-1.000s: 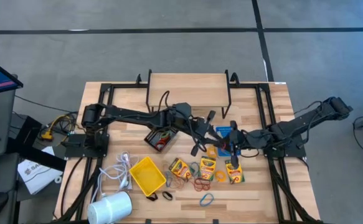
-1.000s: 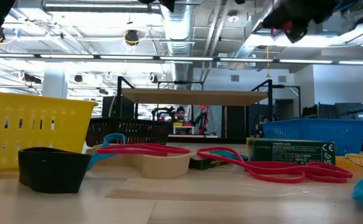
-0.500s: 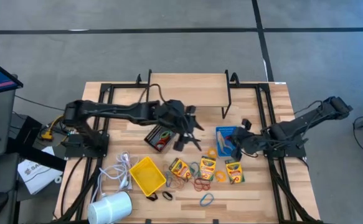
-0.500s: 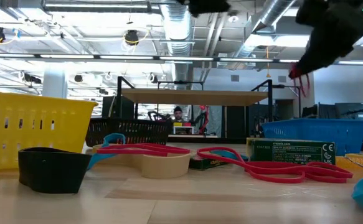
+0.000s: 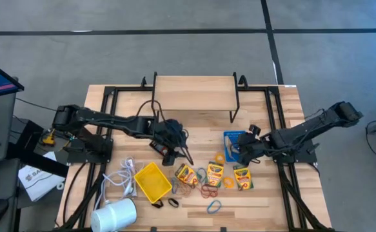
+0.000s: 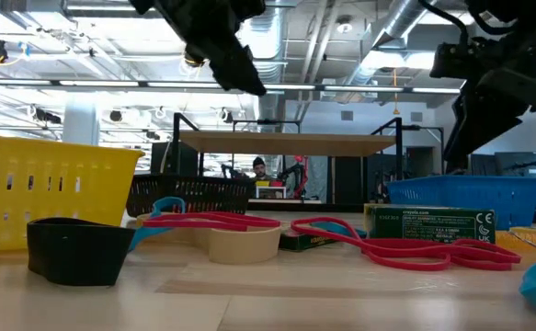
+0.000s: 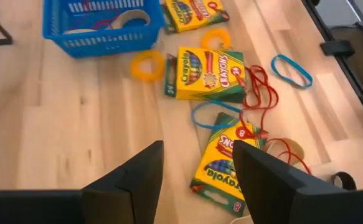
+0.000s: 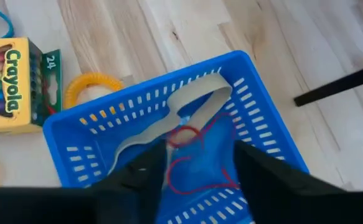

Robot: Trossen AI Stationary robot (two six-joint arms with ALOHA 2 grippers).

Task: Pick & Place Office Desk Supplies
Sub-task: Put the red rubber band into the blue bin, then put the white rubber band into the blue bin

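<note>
My right gripper (image 8: 200, 180) stands open above the blue bin (image 8: 75, 155), fingers slanting down. In the bin, below the fingers, lie a red rubber band (image 8: 197, 155) and a beige band (image 8: 181, 106). My left gripper (image 7: 197, 180) hangs open over the table's middle with nothing between its fingers, well above the table and short of the crayon boxes (image 7: 228, 165). In the high view it is beside the black bin (image 5: 162, 147), with three crayon boxes (image 5: 215, 173) and loose bands (image 5: 208, 190) lying flat toward the near edge. The yellow bin (image 5: 152, 180) stands at the near left.
A white coiled cable (image 5: 126, 177) and a white cylinder (image 5: 115, 214) lie at the near left. Two dark bands (image 5: 165, 203) lie near the front edge. A wooden shelf on black legs (image 5: 194, 87) stands at the back. Bare wood lies between the bins.
My left gripper has drawn back from the blue bin toward the table's left, sinking and tipping downward. My right gripper has sunk over the blue bin and tipped down. The red band that hung from it half a second ago now lies in the bin.
</note>
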